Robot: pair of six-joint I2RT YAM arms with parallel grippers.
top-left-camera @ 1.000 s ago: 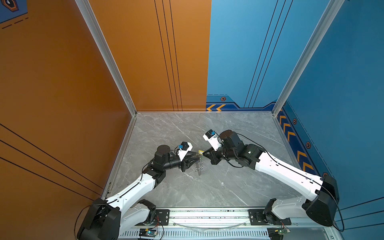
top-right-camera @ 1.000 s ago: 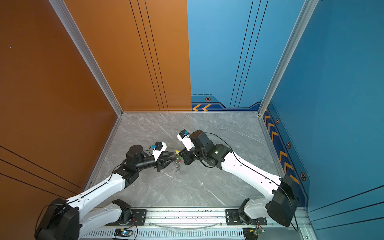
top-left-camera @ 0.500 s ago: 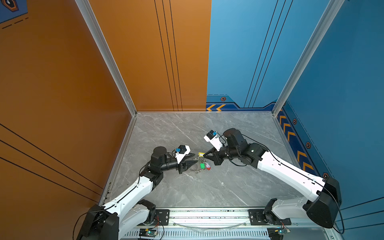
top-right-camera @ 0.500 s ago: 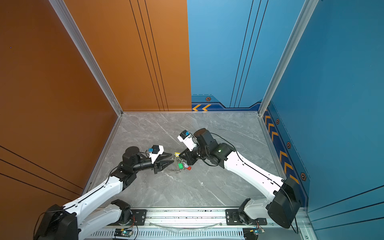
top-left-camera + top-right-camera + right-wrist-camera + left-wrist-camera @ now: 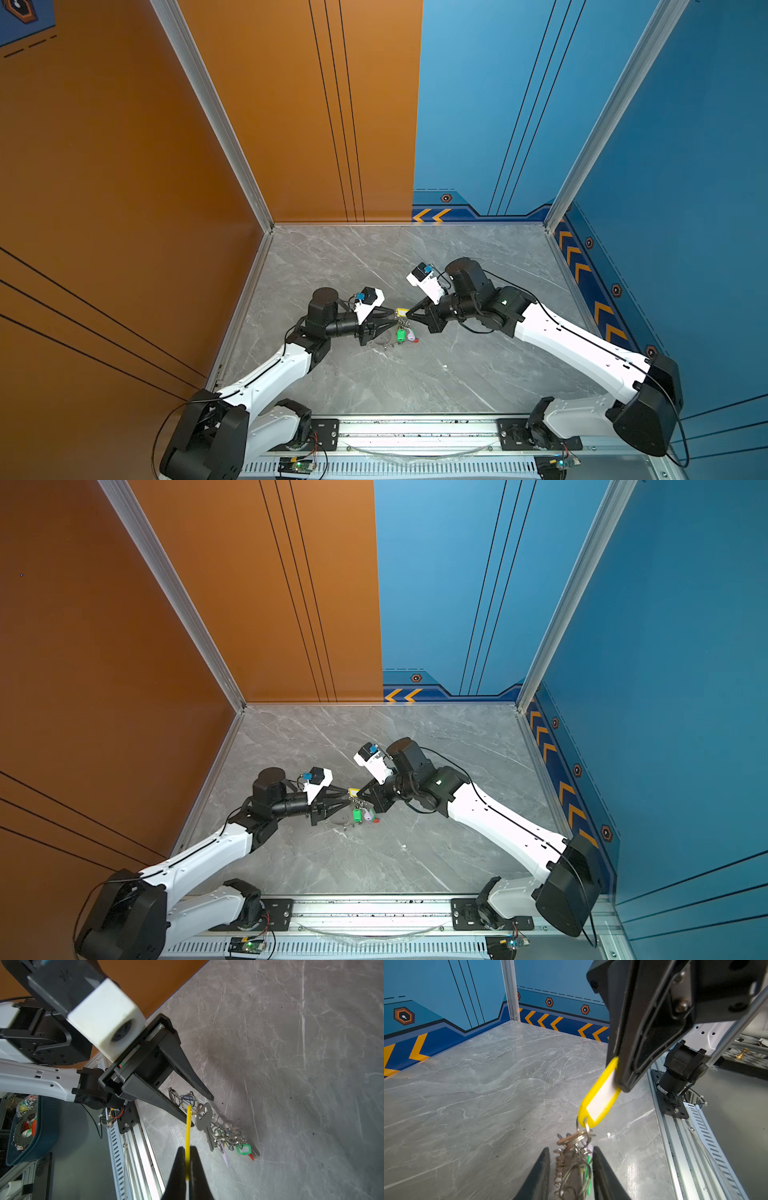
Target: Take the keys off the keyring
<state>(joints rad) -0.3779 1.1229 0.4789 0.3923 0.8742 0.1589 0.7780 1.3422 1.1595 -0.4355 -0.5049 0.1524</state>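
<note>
Right pincer (image 5: 188, 1164) pinching yellow tag (image 5: 583, 1109); white label insert (image 5: 600, 1099) blank.

left wrist: picture edge is cutting off the fingers of the left gripper (image 5: 571, 1149) and the keyring (image 5: 572, 1167) for you; right gripper (image 5: 622, 1082) is covering the yellow tag (image 5: 599, 1103)'s far end | right wrist: you are seeing that tag edge-on | top views: keys (image 5: 400, 334) are showing too small for you to count | left grip on the keyring: not showing clearly to you

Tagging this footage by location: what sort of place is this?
Likely a purpose-built robot test cell: a left arm and right arm bolted to an aluminium rail, a marble-look tabletop, and orange and blue panel walls.
</note>
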